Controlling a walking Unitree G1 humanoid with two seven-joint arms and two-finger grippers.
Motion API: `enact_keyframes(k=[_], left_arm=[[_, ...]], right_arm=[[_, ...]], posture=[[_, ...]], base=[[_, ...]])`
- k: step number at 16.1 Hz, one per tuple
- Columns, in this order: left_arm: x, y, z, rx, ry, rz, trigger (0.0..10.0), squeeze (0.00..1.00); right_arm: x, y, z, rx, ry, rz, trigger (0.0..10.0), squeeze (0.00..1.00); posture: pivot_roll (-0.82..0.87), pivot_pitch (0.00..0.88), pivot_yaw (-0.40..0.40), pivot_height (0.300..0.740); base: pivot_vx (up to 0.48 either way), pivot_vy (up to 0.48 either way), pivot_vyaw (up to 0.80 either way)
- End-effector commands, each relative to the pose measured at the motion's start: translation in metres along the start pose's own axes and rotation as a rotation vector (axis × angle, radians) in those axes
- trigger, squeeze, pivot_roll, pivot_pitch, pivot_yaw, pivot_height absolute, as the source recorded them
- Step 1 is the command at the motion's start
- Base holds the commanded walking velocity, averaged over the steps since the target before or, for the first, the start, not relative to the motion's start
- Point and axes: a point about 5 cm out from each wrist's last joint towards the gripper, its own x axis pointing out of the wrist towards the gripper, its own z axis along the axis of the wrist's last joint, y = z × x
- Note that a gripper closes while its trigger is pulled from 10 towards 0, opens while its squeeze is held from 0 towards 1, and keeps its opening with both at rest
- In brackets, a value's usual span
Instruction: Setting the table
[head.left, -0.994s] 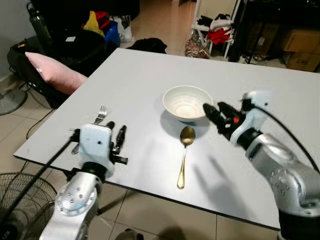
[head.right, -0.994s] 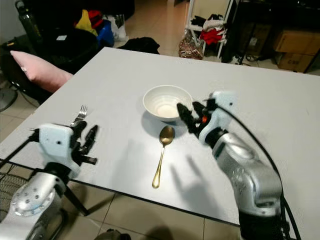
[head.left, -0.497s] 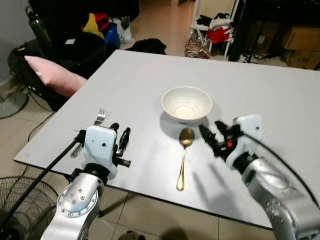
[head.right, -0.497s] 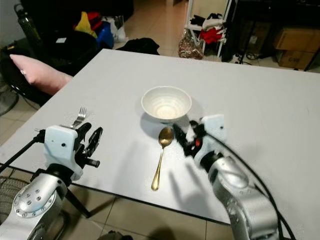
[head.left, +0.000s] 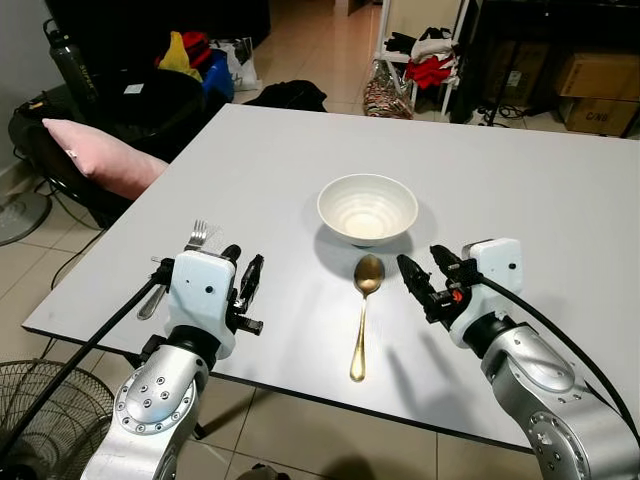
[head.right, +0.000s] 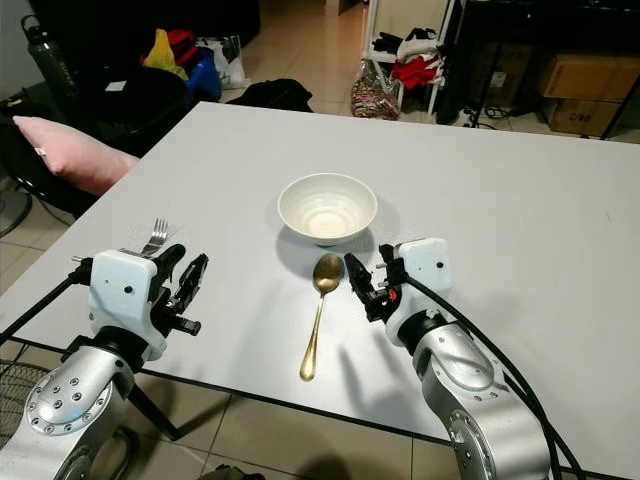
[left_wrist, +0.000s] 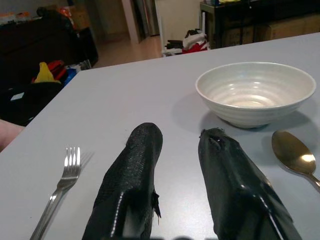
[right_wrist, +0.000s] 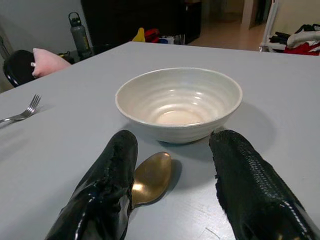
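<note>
- On the grey worktop (head.left: 250, 170): white ribbed bowl (head.left: 367, 208), gold spoon (head.left: 362, 310) just below it, silver fork (head.left: 180, 262) far left.
- Right pincer (head.left: 422, 279) beside spoon's scoop, fingers apart, empty.
- Left pincer (head.left: 243, 281) by fork, open, empty.

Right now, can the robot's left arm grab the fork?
Probably yes. The fork lies bare on the table right beside the open left tool, with nothing between them.

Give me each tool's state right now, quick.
Left tool: open, holding nothing, above the table edge beside the fork.
Right tool: open, holding nothing, just right of the gold spoon near the bowl.
</note>
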Motion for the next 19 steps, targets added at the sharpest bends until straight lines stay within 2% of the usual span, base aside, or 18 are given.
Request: enact_keyframes(k=[1, 7, 15, 16, 17, 18, 19], left_arm=[[0.002, 0.000, -0.001, 0.014, 0.004, -0.002, 10.0, 0.00], [0.003, 0.000, 0.000, 0.017, 0.000, 0.000, 10.0, 0.00], [0.000, 0.004, -0.001, 0.001, 0.000, 0.016, 10.0, 0.00], [-0.001, 0.004, -0.002, -0.001, 0.006, 0.018, 10.0, 0.00], [-0.002, 0.004, -0.003, -0.002, 0.008, 0.018, 10.0, 0.00], [-0.003, 0.004, -0.004, -0.003, 0.014, 0.019, 10.0, 0.00], [-0.005, 0.005, -0.007, -0.012, 0.023, 0.028, 10.0, 0.00]], right_arm=[[0.001, 0.002, 0.002, -0.011, -0.014, 0.002, 10.0, 0.00], [0.001, 0.003, 0.001, -0.012, -0.014, 0.001, 10.0, 0.00], [-0.002, 0.004, -0.004, 0.016, 0.002, -0.006, 10.0, 0.00], [-0.003, 0.006, -0.006, 0.025, 0.009, 0.009, 10.0, 0.38], [-0.003, 0.007, -0.007, 0.026, 0.012, 0.014, 10.0, 0.47], [-0.004, 0.007, -0.008, 0.023, 0.018, 0.020, 10.0, 0.83], [-0.004, 0.009, -0.008, 0.011, 0.016, 0.044, 10.0, 1.00]], posture=[[-0.08, 0.000, 0.080, 0.740], [-0.08, 0.000, 0.079, 0.740], [-0.07, 0.000, 0.082, 0.740], [-0.07, 0.000, 0.082, 0.740], [-0.07, 0.000, 0.082, 0.740], [-0.07, 0.000, 0.082, 0.740], [-0.07, 0.000, 0.081, 0.740]], base=[[-0.247, 0.000, 0.00], [-0.247, 0.000, 0.00], [0.000, -0.042, 0.00], [0.000, -0.480, 0.00], [0.000, -0.480, 0.00], [0.000, -0.480, 0.00], [0.000, -0.480, 0.00]])
